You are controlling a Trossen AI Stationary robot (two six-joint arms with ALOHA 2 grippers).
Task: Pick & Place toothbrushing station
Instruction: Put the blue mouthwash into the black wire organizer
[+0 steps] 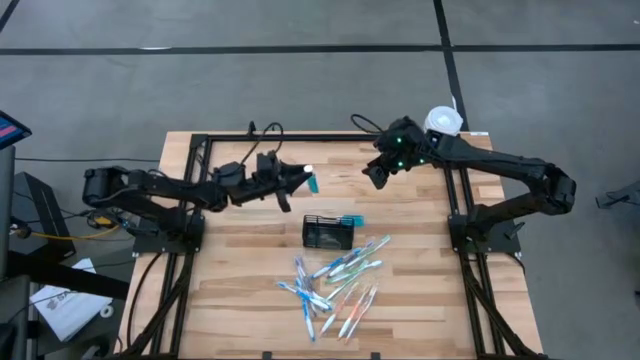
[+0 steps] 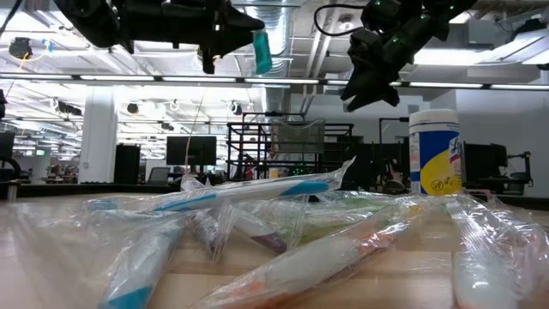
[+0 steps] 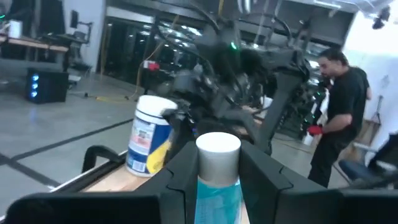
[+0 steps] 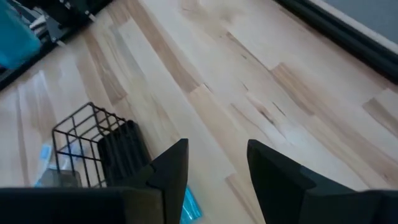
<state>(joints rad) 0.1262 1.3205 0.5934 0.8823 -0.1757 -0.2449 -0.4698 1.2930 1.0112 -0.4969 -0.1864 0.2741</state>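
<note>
Nearest the front edge of the tabletop (image 1: 240,300) lay a loose heap of plastic-wrapped toothbrushes (image 1: 335,285), fanned out just in front of the black wire-mesh caddy (image 1: 329,231). In the low view the same wrapped brushes (image 2: 257,223) filled the foreground and the caddy showed behind them.

The caddy stood upright near the middle of the tabletop, with a small teal item (image 1: 352,221) touching its right end. The right wrist view showed the caddy's wire frame (image 4: 87,146) with a dark mesh compartment, and something blue lay at its base; what that was could not be told.

Behind the caddy and to its left, the left gripper (image 1: 300,178) hung in the air above the tabletop. Its fingers (image 3: 180,168) were clamped on a small teal tube with a white cap (image 3: 217,168), which stuck out past the fingertips; from above the tube (image 1: 312,183) showed at the gripper's tip.

Behind the caddy and to its right, the right gripper (image 1: 378,172) also hung clear of the tabletop. Its fingers (image 4: 177,165) stood apart with bare wood between them and held nothing.

Farthest from the caddy, at the back right corner, stood a white cylindrical tub with a yellow and blue label (image 2: 435,153). Beyond the tabletop a person in dark clothes (image 3: 339,106) stood in the room.
</note>
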